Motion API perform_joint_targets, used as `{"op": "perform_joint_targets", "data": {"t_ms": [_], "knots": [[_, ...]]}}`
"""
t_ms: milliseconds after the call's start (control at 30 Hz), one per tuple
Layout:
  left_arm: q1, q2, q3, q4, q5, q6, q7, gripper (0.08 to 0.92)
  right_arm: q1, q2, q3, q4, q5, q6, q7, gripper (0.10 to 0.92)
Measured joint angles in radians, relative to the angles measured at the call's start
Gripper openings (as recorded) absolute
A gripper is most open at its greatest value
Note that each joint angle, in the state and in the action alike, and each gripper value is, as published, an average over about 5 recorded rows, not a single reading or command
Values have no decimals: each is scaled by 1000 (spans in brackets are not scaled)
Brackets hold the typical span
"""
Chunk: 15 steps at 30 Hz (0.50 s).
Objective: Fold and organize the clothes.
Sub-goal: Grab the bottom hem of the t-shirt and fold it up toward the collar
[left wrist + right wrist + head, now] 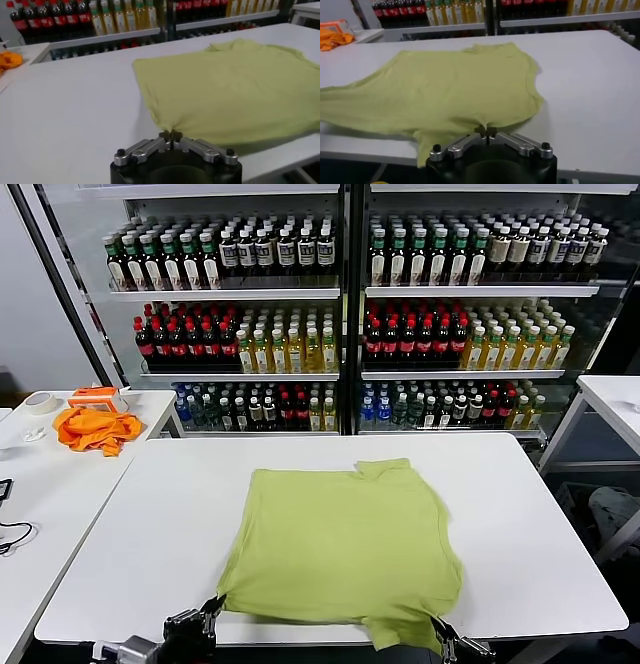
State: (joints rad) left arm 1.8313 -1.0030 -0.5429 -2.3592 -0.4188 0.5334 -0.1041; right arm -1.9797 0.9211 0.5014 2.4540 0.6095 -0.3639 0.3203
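No brand name or other writing can be read anywhere: the bottles [300,344] in the glass-fronted cooler [345,304] behind the table carry labels too small to make out, and the T-shirt shows no print on its upper face.

The lime yellow-green T-shirt [345,544] lies on the white table [150,524], mostly flat, its collar end toward the right and its near edge at the table's front edge, where a part hangs over.

The left gripper [213,612] sits low at the front edge of the table, at the shirt's near left corner. In the left wrist view its fingertips [164,135] are pinched together on a gathered point of the fabric, which puckers up into them.

The right gripper [443,634] is at the near right corner, also at the table's front edge. In the right wrist view its jaws are closed tight on the shirt's shoulder [487,125], with the cloth drawn into a small fold at the tips.

An orange cloth [95,429] lies bunched on a side table [60,494] to the left, beside a roll of tape [40,402].
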Motion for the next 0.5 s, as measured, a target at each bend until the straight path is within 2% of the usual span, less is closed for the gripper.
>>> {"op": "perform_joint_targets", "data": {"t_ms": [200,500], "knots": [[-18,18,-1,5,-13,-36,11,81,74,-20,13,-12,66,-38,29,104],[-157,47,27,110,-74,-107,31,81,242,-21,-16,-86,162,-97,73,104]]}}
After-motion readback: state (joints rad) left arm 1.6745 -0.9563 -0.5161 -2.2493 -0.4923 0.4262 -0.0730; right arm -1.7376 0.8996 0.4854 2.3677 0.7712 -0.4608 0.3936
